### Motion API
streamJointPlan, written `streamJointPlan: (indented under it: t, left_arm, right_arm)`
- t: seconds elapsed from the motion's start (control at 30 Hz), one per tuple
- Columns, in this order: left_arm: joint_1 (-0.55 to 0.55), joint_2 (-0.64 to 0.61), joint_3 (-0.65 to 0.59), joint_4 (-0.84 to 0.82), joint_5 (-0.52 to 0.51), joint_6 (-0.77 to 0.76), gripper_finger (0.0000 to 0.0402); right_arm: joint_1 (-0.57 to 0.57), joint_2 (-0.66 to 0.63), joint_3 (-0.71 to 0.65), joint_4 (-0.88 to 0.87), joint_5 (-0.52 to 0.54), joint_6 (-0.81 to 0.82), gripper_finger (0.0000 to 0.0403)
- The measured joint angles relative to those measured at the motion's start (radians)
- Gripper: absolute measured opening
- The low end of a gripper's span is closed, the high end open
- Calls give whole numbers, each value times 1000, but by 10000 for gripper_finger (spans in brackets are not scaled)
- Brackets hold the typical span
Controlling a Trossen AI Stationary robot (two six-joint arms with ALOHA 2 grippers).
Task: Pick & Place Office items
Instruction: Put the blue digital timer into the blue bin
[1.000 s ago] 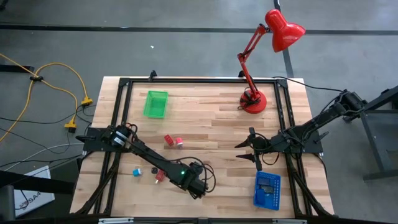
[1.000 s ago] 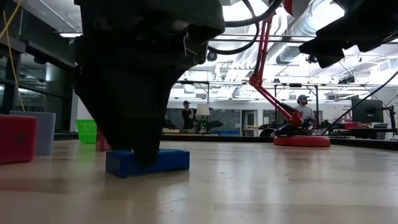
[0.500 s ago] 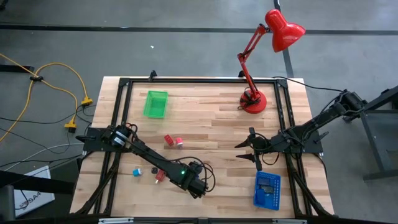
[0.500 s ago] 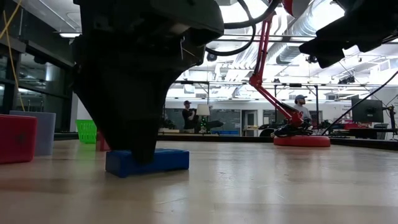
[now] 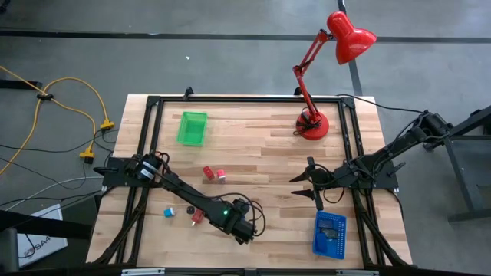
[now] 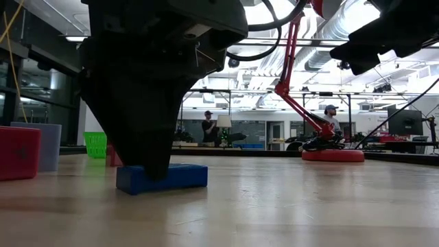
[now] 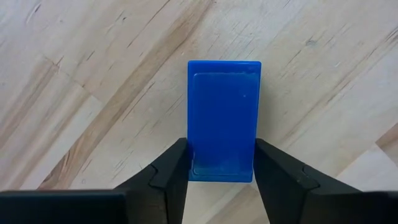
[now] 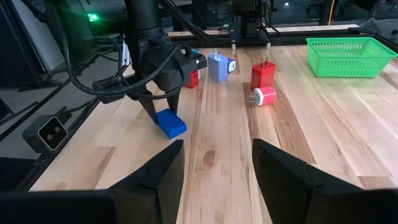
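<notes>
Blue is what catches the eye: a flat blue block (image 7: 224, 118) lies on the wooden table (image 5: 261, 153), at the near edge well away from the red lamp (image 5: 322, 69), and the left tool (image 7: 221, 171) has come down over one end of it. Its two dark fingers (image 7: 171, 174) stand on either side of the block's short end, right against its sides or nearly so; whether they truly press it I cannot tell, and the block rests flat on the wood. From the right tool, red and lilac plug-like pieces (image 8: 263, 76) sit beyond the block, with the green tray (image 8: 351, 56) farther off. The right tool (image 8: 214, 162) hangs above the table nearer the lamp, beside the blue tray (image 5: 330, 234), its fingers spread apart and holding nothing.
</notes>
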Motion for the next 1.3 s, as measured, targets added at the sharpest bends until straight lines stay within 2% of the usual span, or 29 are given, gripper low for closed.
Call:
streamJointPlan:
  t: [0.23,0.5,0.67,0.97,1.3]
  left_arm:
    - [0,-7,0,21,-50,34,149]
    - [3,-71,0,75,-199,149,149]
    - [16,-105,0,148,-296,291,149]
    - [94,-127,0,270,-314,539,149]
    - [126,-127,0,286,-286,649,149]
  right_arm:
    - [0,0,0,0,0,0,176]
    - [0,0,0,-1,0,0,176]
    - [0,0,0,-1,0,0,176]
    - [0,0,0,0,0,0,176]
    - [0,0,0,0,0,0,176]
